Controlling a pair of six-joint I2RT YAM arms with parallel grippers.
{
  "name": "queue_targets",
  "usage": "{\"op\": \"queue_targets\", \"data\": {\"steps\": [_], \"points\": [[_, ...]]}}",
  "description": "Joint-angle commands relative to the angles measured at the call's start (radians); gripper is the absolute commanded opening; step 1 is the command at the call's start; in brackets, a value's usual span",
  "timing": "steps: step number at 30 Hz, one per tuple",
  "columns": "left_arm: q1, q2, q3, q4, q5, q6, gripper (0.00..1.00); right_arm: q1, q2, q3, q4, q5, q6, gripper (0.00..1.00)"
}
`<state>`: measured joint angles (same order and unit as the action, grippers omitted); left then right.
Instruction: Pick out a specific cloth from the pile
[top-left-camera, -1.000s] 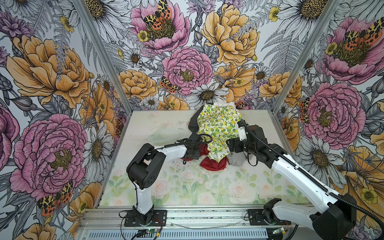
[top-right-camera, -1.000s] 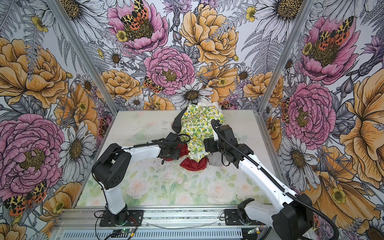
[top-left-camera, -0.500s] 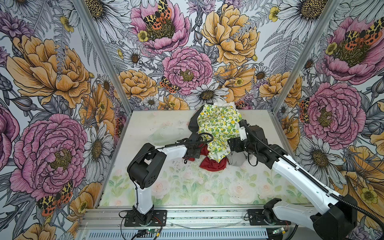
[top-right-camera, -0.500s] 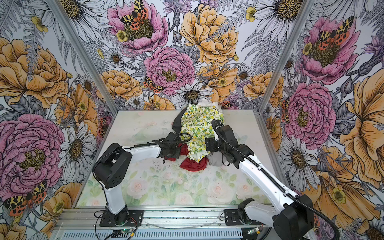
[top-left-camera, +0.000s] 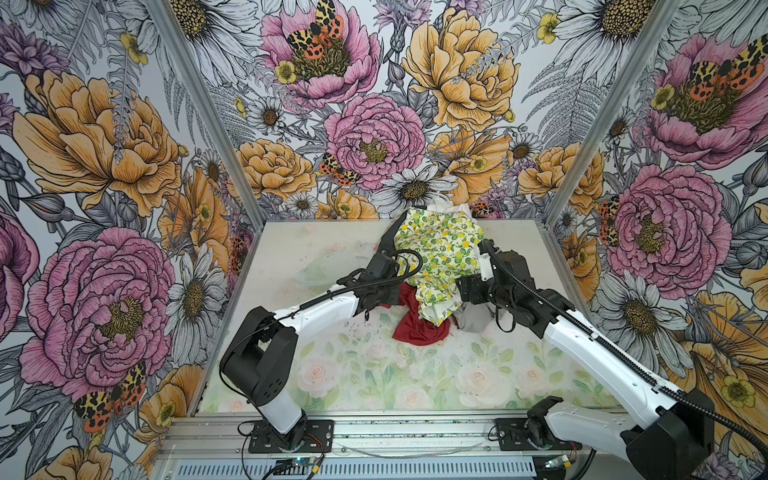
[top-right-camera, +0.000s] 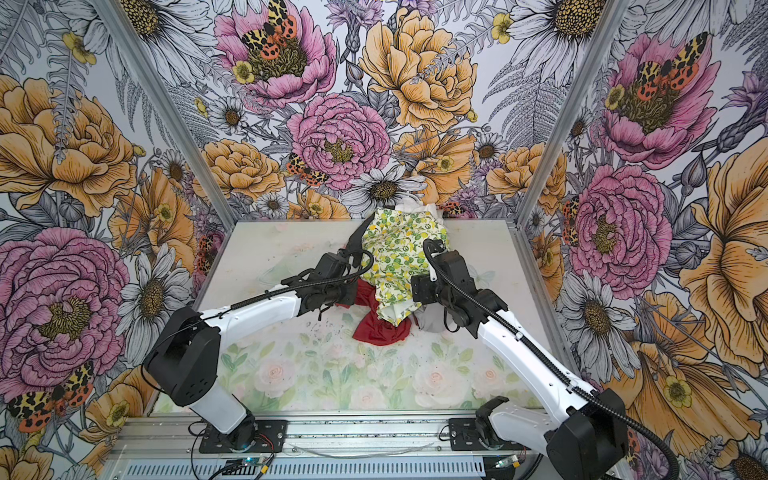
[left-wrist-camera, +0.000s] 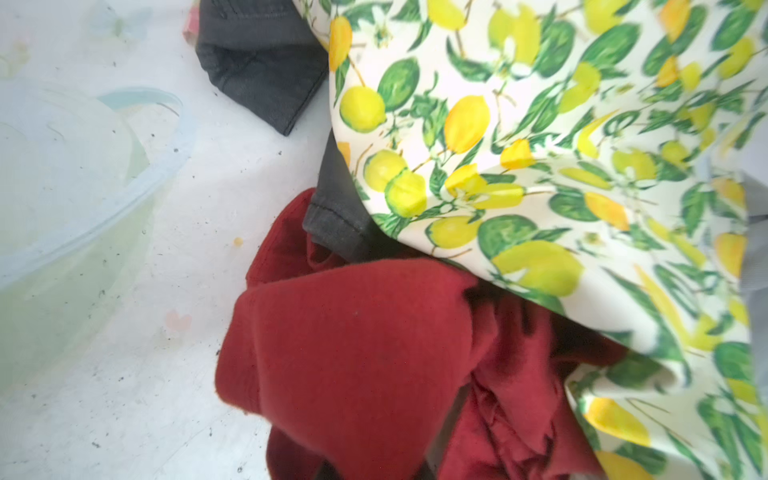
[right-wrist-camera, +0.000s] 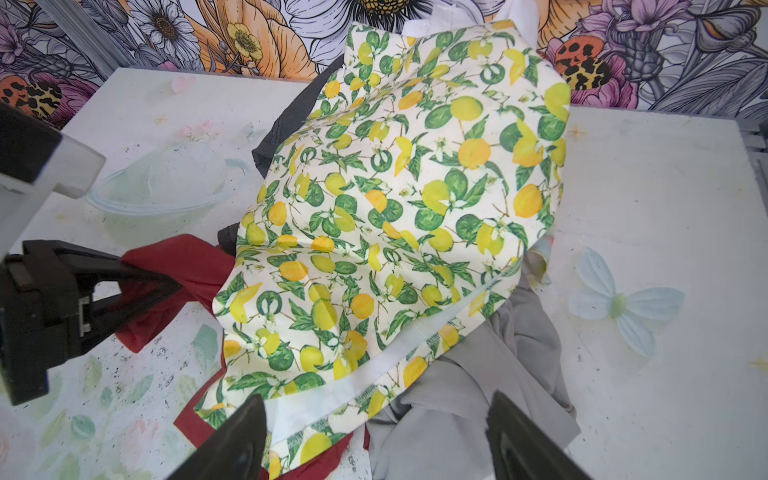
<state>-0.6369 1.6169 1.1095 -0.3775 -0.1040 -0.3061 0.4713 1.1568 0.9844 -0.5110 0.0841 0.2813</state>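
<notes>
Left tool (top-left-camera: 386, 296): closed tight, with a fold of the cloth (top-left-camera: 415, 328) pinched at its tips on the left side of the pile (top-right-camera: 395, 266).
Right tool (right-wrist-camera: 374, 453): jaws spread wide and holding nothing, poised over the near hem of the lemon-print fabric (top-left-camera: 440, 253) and the light grey piece (right-wrist-camera: 465, 399).
The cloth: deep red, at the pile's near end, about mid-worktop (top-left-camera: 519, 365). Much of it is tucked under the lemon print, and one corner spreads toward the near edge.
Risk, drag: the lemon print drapes over the red, so a pull would likely haul it along unless it is pinned or lifted.
Risk, slip: the pinch looks small on thin, soft fabric, so a hard tug against that weight could pull it free.
Risk, wrong catch: the dark grey piece (left-wrist-camera: 266, 70) touches the red fold. Whether it is also pinched cannot be told.
Around: a clear bowl (right-wrist-camera: 166, 183) sits toward the left edge, near the path of a leftward pull.
</notes>
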Motion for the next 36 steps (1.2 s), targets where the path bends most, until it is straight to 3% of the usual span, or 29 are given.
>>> {"op": "queue_targets", "data": {"steps": [1, 20, 36], "points": [[0.018, -0.075, -0.015, 0.020, 0.029, -0.018, 0.00, 0.008, -0.017, -0.009, 0.033, 0.023, 0.017, 0.84], [0.111, -0.363, 0.035, 0.024, 0.169, -0.128, 0.00, 0.053, -0.082, -0.057, 0.163, -0.049, -0.017, 0.84], [0.257, -0.472, 0.183, -0.062, 0.231, -0.149, 0.00, 0.233, -0.049, -0.078, 0.318, -0.042, -0.134, 0.88]]}}
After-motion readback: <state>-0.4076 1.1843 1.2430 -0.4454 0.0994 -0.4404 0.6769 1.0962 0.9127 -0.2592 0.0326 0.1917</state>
